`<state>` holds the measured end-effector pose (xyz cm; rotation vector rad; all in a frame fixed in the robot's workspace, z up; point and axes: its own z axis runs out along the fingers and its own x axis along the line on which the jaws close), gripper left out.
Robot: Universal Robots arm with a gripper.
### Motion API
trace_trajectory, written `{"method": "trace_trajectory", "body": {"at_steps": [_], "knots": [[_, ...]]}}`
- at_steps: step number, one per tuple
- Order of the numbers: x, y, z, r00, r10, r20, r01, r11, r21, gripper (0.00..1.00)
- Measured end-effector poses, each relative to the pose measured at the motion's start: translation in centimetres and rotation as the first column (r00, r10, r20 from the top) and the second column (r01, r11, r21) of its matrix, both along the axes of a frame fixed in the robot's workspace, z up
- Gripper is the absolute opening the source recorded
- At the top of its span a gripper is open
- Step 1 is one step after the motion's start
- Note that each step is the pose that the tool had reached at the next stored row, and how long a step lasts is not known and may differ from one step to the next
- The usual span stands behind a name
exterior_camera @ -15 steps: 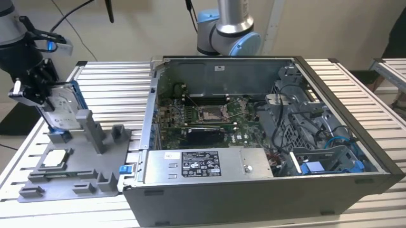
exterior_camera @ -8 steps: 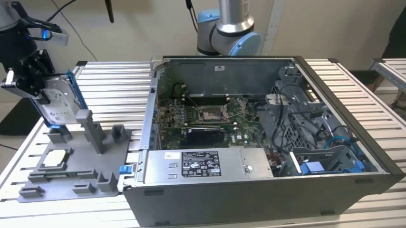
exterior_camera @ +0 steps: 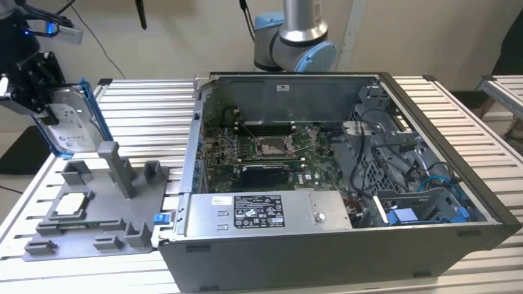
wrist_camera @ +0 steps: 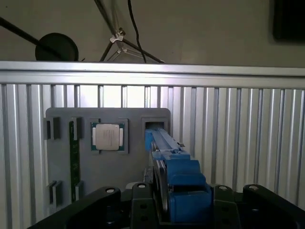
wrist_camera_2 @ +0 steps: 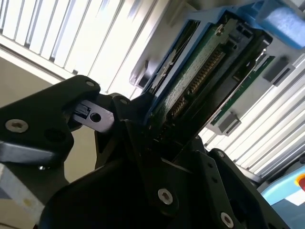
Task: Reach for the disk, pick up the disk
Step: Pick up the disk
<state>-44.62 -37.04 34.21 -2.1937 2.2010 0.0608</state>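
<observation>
Exterior view has my gripper (exterior_camera: pixel 41 98) way over on that view's left, clamped on the disk (exterior_camera: pixel 70 119), so the reaching part is done and I'm in the pick-up part. The jaws are only as far apart as the disk is thick. They pinch it across its flat faces near one end, and there's nothing else in them. The disk stands on edge with its label side showing to that camera and the blue frame (exterior_camera: pixel 97 116) running along its side. It's over the back end of the grey tray (exterior_camera: pixel 106 214) on the slatted table (exterior_camera: pixel 147 110), well apart from the open computer case (exterior_camera: pixel 343 184). In the first wrist view I'm looking straight down the disk's thin edge. Its far end lines up with a rectangular slot (wrist_camera: pixel 155 125) in the tray, just beside the pocket holding the pale square chip (wrist_camera: pixel 108 136). The exterior view shows that far end is clear of the slot, not sitting in it. The second wrist view shows the disk's green circuit board side (wrist_camera_2: pixel 190 81) wedged in my grip, and it looks solid enough. My read is that the grip is made and the lift isn't clearly finished. No move from here needs a straight pull in line with the slot. I only have one end of the disk, and a tall tray post (exterior_camera: pixel 122 168) stands near it.
</observation>
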Motion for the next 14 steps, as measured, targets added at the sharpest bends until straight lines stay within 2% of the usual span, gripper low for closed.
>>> {"method": "trace_trajectory", "body": {"at_steps": [14], "knots": [[0.0,-0.02,3.62,1.0000,0.000,0.0000,0.000,1.0000,0.0000,0.00]]}}
